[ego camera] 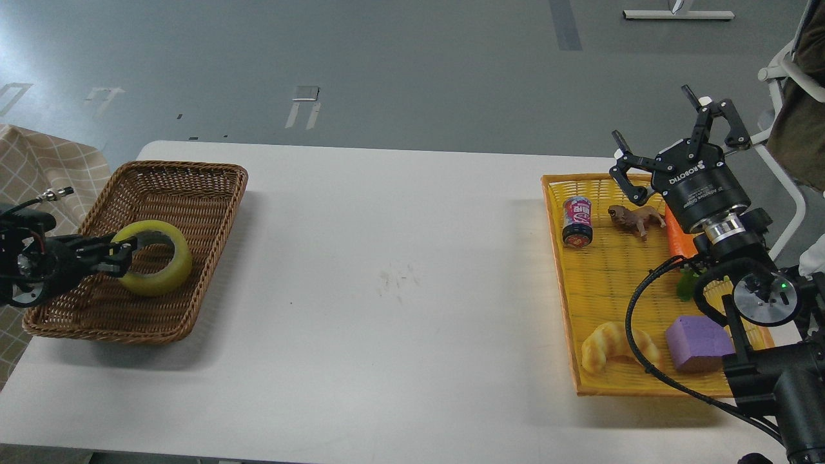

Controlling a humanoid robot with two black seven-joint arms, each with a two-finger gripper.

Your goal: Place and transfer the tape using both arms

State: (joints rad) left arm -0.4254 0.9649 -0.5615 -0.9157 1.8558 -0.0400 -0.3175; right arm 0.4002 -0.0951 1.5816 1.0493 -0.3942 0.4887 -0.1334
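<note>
The tape (156, 267), a yellow translucent roll with a pale core, rests tilted on its edge on the floor of the brown wicker basket (193, 187) at the table's left. My left gripper (121, 254) reaches in from the left edge and is shut on the roll's left wall, one finger inside the core and one outside. My right gripper (657, 129) is open and empty, held in the air over the far right corner of the yellow tray (561, 270), far from the tape.
The yellow tray holds a small can (577, 222), a toy lion (637, 219), a carrot (678, 240), a croissant (612, 345) and a purple block (697, 343). A white table (399, 290) lies between basket and tray. A checked cloth (38, 167) is at far left.
</note>
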